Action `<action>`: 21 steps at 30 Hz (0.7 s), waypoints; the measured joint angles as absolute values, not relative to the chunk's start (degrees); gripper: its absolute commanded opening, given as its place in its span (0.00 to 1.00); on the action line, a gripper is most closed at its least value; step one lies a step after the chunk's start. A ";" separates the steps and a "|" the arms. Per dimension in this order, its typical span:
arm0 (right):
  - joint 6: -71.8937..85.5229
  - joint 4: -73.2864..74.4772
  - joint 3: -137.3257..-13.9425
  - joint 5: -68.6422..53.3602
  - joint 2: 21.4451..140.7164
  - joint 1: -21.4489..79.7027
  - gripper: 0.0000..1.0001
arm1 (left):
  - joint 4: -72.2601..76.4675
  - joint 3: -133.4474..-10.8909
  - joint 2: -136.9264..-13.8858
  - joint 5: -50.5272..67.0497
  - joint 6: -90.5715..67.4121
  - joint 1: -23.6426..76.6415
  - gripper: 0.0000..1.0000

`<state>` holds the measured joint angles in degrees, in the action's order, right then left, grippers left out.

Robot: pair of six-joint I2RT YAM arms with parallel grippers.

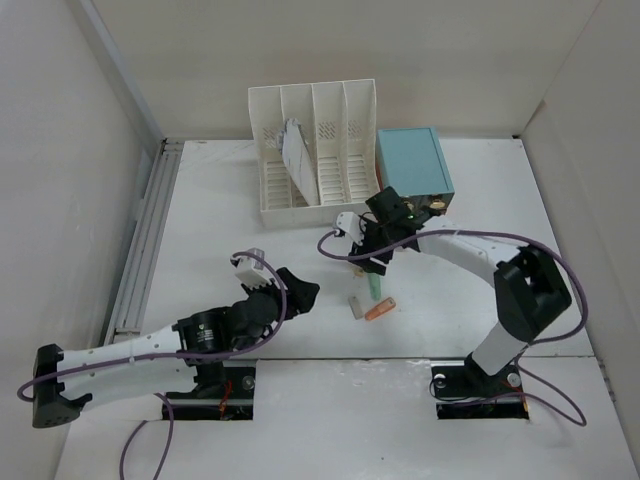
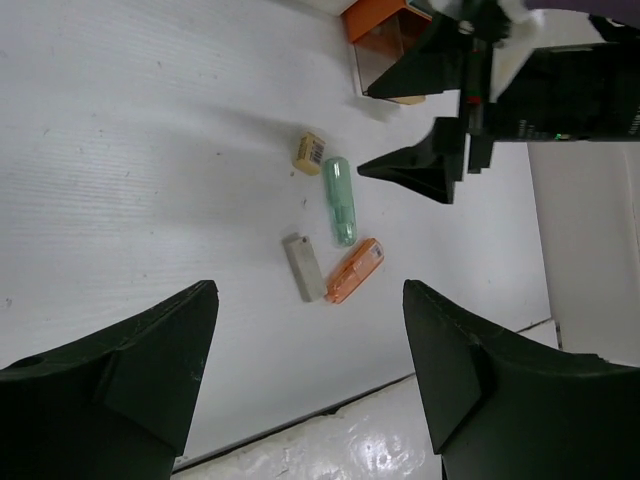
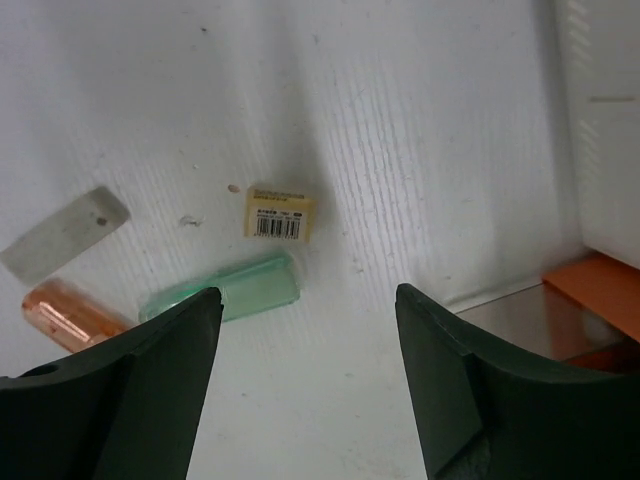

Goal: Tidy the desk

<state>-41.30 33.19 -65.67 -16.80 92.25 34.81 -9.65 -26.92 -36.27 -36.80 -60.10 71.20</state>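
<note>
The white desk [image 1: 220, 230] holds a small cluster of items near its middle: a yellow barcoded eraser [image 3: 279, 213], a green translucent tube [image 3: 225, 290], a grey block [image 3: 65, 233] and an orange translucent piece [image 3: 70, 315]. All of them also show in the left wrist view: eraser [image 2: 309, 153], tube [image 2: 340, 200], grey block [image 2: 303, 267], orange piece [image 2: 355, 270]. My right gripper [image 1: 372, 258] is open and empty, hovering just above the eraser and the tube's end [image 3: 308, 300]. My left gripper [image 1: 297, 291] is open and empty, left of the cluster [image 2: 308, 310].
A white slotted file rack [image 1: 312, 150] with a paper in it stands at the back. A light-blue drawer box [image 1: 412, 162] sits to its right, with an orange part [image 3: 595, 295] at its front. A grey rail [image 1: 140, 240] runs along the left edge.
</note>
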 measured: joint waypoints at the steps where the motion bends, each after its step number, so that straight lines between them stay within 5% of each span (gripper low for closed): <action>1: -39.97 32.73 -65.91 -15.29 93.86 35.29 0.78 | -10.09 -26.72 -35.99 -36.67 -60.45 71.20 0.73; 5: -34.63 31.79 -68.07 -11.60 98.63 36.64 0.89 | -11.79 -26.65 -35.75 -36.51 -61.25 71.22 0.73; 21: -24.95 29.19 -70.28 -9.98 101.43 37.21 0.89 | -14.11 -26.65 -34.63 -36.40 -62.63 71.22 0.73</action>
<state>-24.95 29.19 -70.28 -9.98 101.43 37.21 -14.11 -26.65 -34.63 -36.40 -62.63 71.22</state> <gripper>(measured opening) 0.902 0.728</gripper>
